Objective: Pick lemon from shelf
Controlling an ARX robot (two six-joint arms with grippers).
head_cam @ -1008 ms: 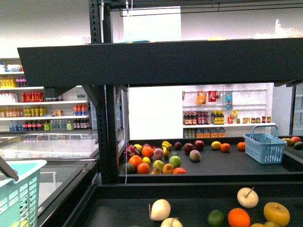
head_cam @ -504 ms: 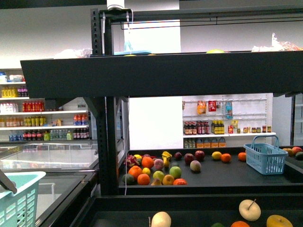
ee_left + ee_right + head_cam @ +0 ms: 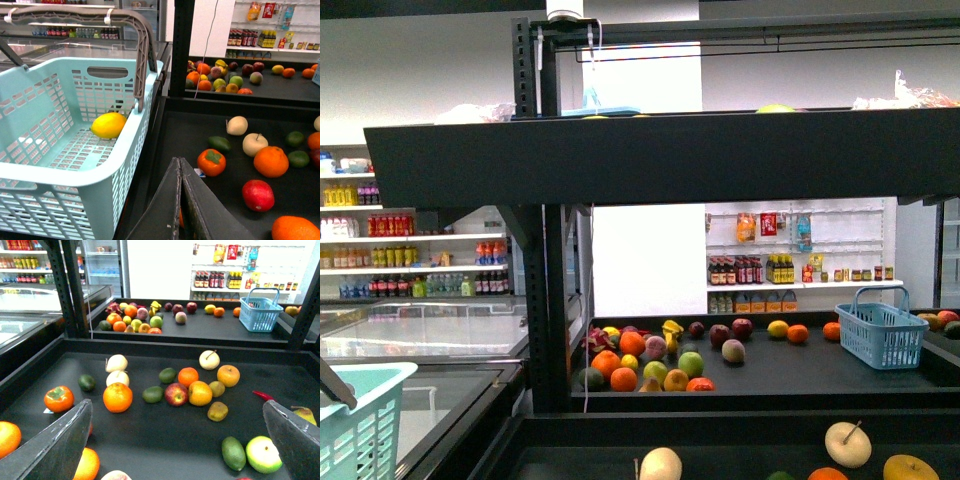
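Note:
The lemon lies on the floor of a pale teal basket, apart from both grippers. In the left wrist view my left gripper is shut with nothing in it, hovering over the black shelf just beside the basket's wall. My right gripper stands wide open and empty above the shelf's lower tray, with loose fruit spread beneath and beyond it. The front view shows the shelf and the basket's corner, but neither gripper.
Oranges, apples, pears, limes and a persimmon lie scattered on the lower tray. A fruit pile and a blue basket sit on the far tray. Black uprights frame the shelf.
The front view shifted upward during the first half second, so the near tray's fruit sits lower in frame. Since then nothing has visibly moved.

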